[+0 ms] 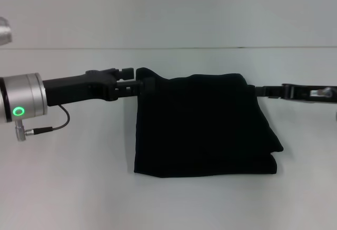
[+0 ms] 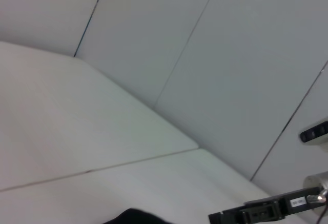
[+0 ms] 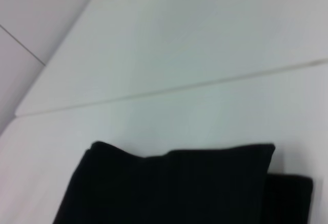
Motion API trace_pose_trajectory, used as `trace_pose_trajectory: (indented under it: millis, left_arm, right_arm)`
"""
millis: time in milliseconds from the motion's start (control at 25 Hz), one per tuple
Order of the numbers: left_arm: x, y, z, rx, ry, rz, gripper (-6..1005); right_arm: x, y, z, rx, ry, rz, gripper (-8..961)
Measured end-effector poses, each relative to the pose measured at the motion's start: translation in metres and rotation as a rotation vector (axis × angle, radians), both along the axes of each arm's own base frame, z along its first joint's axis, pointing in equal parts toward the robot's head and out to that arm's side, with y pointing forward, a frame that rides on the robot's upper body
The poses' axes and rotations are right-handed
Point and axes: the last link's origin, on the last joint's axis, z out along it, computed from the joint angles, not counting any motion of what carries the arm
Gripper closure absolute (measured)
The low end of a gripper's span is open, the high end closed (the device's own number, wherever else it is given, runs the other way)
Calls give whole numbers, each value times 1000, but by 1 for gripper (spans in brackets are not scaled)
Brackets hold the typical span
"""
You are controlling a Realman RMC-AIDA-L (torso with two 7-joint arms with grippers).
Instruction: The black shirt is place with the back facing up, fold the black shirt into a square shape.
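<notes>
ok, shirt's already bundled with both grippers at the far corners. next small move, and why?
Probably let go on the right and draw both arms outward. The black shirt already lies as a rough square on the table; the left gripper and right gripper sit at its far corners, so lifting would likely undo the fold.

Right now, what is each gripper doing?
Left gripper: open above the black shirt's upper left corner.
Right gripper: at the shirt's upper right corner; open or shut cannot be told.

Plain matte black shirt [image 1: 202,127], white table [image 1: 68,188], black grippers, seemingly green-lit silver wrist ring [image 1: 19,111]
</notes>
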Motion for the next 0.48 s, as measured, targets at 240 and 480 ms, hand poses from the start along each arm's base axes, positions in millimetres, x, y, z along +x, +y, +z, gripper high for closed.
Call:
trace_pose_trajectory:
  millis: [240,480]
  left_arm:
    - [7,-8,6,-14,-25,-102,78]
    - [23,-8,-11,-64,62,-232,78]
  right_arm:
    - [-4,-10,15,30,3,182,381]
    - [-26,-7,10,28,-53,377,121]
